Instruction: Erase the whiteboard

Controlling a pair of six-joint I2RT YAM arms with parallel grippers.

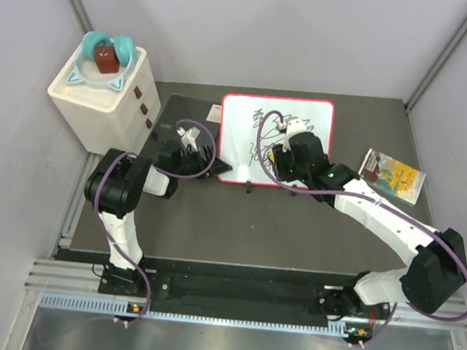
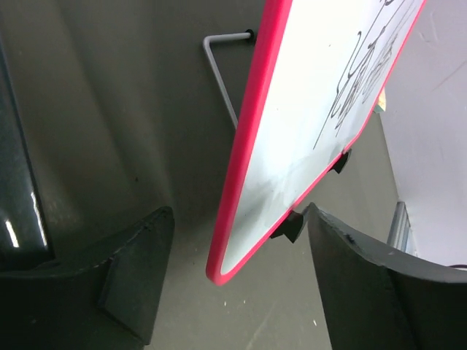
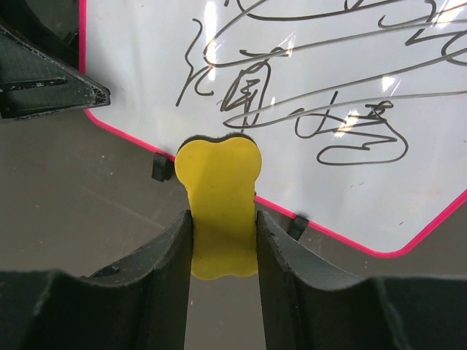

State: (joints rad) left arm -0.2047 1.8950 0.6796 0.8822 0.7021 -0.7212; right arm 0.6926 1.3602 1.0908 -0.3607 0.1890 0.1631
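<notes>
The whiteboard [image 1: 239, 122], white with a thin red frame and black scribbles, stands tilted mid-table. My left gripper [image 1: 209, 166] is at its lower-left corner. In the left wrist view the red corner of the whiteboard [image 2: 306, 124] lies between the jaws of the left gripper [image 2: 237, 219], which are open with a gap on each side. My right gripper [image 3: 222, 219] is shut on a yellow bone-shaped eraser [image 3: 219, 197]. The eraser's tip is over the middle of the whiteboard [image 3: 131, 65], among the scribbles. From above, the right gripper [image 1: 274, 164] hides part of the writing.
A dark grey slab [image 1: 176, 124] lies left of the board, behind my left arm. A white box [image 1: 101, 88] with a teal ring and brown block stands at the back left. A colourful booklet [image 1: 392, 175] lies to the right. A wire stand [image 2: 219, 65] props the board.
</notes>
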